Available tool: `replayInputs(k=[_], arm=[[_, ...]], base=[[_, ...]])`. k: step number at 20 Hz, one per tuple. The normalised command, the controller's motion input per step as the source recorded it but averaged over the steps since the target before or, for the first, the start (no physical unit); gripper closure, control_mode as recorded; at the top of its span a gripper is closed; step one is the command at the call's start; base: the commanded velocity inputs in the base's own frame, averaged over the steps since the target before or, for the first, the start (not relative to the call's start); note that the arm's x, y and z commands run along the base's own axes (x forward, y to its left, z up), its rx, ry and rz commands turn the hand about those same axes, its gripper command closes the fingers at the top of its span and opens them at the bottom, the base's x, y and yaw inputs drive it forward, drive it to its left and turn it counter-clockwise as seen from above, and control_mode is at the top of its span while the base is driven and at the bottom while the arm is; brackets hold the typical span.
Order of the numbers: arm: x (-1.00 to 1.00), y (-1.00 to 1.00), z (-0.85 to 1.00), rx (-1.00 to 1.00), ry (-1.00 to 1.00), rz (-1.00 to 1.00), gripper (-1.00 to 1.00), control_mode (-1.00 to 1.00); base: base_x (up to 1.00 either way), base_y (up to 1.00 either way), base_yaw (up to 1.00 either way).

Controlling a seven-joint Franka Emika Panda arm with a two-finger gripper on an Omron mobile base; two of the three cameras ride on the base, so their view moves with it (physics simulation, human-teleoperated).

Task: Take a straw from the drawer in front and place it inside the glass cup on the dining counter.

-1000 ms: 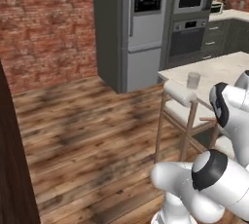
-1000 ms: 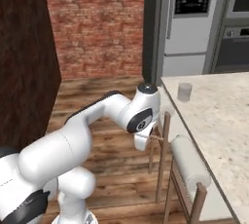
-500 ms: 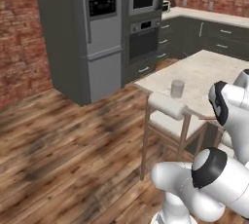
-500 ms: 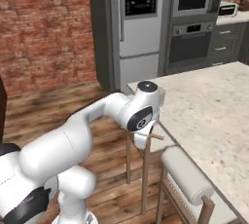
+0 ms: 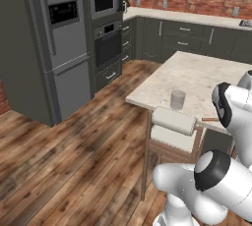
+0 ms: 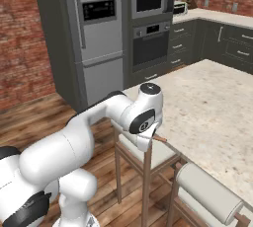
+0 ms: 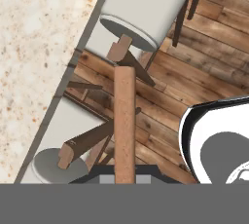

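Observation:
My gripper (image 7: 124,173) is shut on the straw (image 7: 124,118), a tan-orange rod that runs straight up the hand view from between the jaws. From the right base, the straw's tip (image 6: 159,138) pokes out below the hand, over the near edge of the dining counter (image 6: 217,107). The glass cup (image 5: 177,99) stands upright near the front edge of the dining counter (image 5: 202,75), and the straw's end (image 5: 210,119) lies a little to its right and lower, apart from it. The drawer is out of view.
Bar stools with white cushions (image 5: 173,122) (image 6: 206,197) stand against the counter's near side, under the hand. A tall grey fridge (image 5: 59,38) and a wall oven (image 5: 106,41) lie beyond open wood floor (image 5: 74,171). Dark cabinets line the back wall.
The base has swung, so the whole scene shifted: the brick wall slid out, and the counter and cup are nearer and more central. The straw stays gripped.

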Motion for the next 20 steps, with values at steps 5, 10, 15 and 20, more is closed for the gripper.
replayInputs(k=[5,10,15,20], arm=[[0.0,0.0,0.0,0.0,0.0,0.0,1.0,1.0],[0.0,0.0,0.0,0.0,0.0,0.0,1.0,1.0],[0.0,0.0,0.0,0.0,0.0,0.0,1.0,1.0],[0.0,0.0,0.0,0.0,0.0,0.0,1.0,1.0]], base=[[0.53,0.34,-0.44],[0.59,0.2,-0.43],[0.71,0.43,-0.41],[0.63,0.24,-0.38]])
